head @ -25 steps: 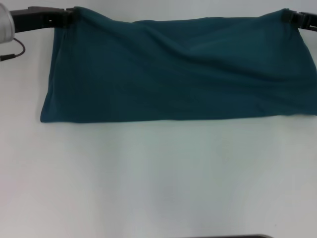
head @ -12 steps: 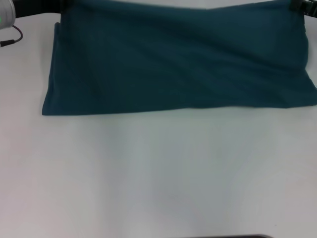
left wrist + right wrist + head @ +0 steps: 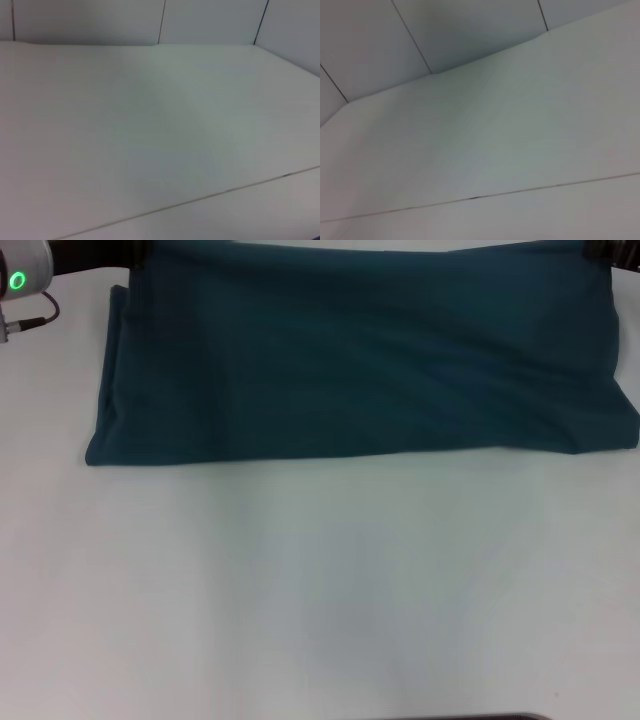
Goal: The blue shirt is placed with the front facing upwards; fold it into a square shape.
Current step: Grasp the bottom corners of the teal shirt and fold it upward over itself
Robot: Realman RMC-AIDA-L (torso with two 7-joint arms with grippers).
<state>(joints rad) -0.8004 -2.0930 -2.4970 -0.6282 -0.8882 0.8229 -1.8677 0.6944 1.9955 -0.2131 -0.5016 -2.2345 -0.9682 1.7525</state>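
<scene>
A: Where do we stand with the blue shirt (image 3: 360, 355)?

B: We have it doubled into a long band across the far part of the table (image 3: 320, 590), plain side up, no lettering showing. Its far edge hangs between our two pincers: the left gripper (image 3: 135, 250) is at the far left corner, the right gripper (image 3: 597, 250) at the far right corner, both right at the cloth.

A: Are we clamped on it?

B: We cannot tell; the fingers are cut off at the picture's edge, and both wrist views show only bare tabletop and wall panels.

A: What is done, what is left?

B: We judge one lengthwise fold done. The band is far wider than it is deep, so we still need crosswise folds to reach a square.

A: And against a second ago?

B: The far edge and both pincers have moved farther away, and the near folded edge has slid a little away from us too. The sag in the middle is flatter now.
</scene>
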